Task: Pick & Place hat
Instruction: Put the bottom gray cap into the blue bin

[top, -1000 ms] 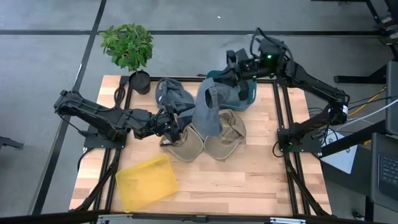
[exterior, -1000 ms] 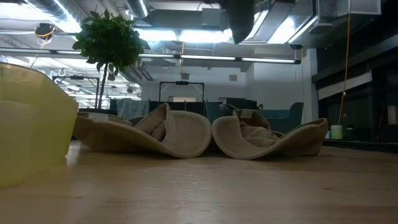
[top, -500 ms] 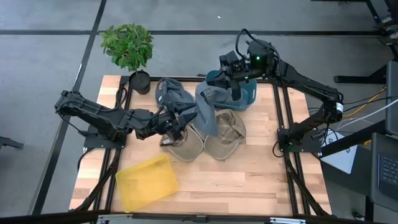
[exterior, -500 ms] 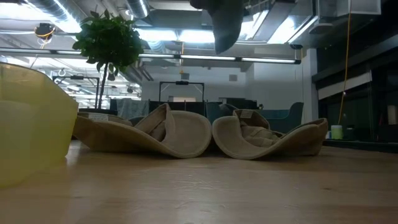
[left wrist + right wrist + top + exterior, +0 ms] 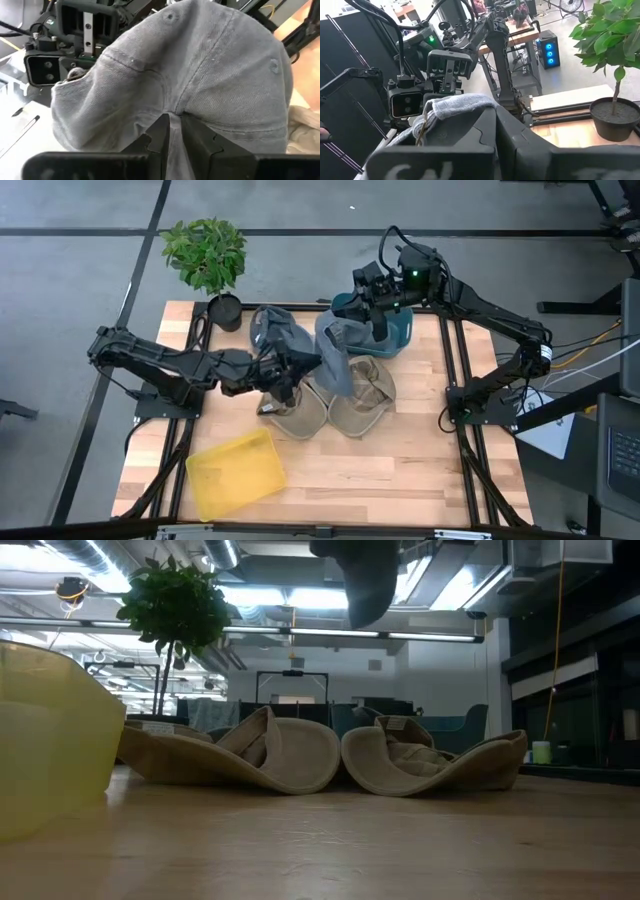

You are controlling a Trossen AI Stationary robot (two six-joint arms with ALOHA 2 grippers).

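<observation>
Hanging above the wooden table (image 5: 400, 460), a grey cotton cap (image 5: 335, 350) is being pinched by both grippers: right gripper (image 5: 372, 305) clamping its edge, left gripper (image 5: 172, 131) nipping its crown. Judging progress: lifting done, placing left; two tan hats (image 5: 330, 402) lying below.

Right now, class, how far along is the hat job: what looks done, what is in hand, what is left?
Done: nothing looks placed; the yellow bin holds no hat.
In hand: the right gripper holds a grey hat up off the table, and the left gripper pinches a fold of it.
Left: placing that hat; two tan hats, another grey one and a teal bin lie on the table.
</observation>
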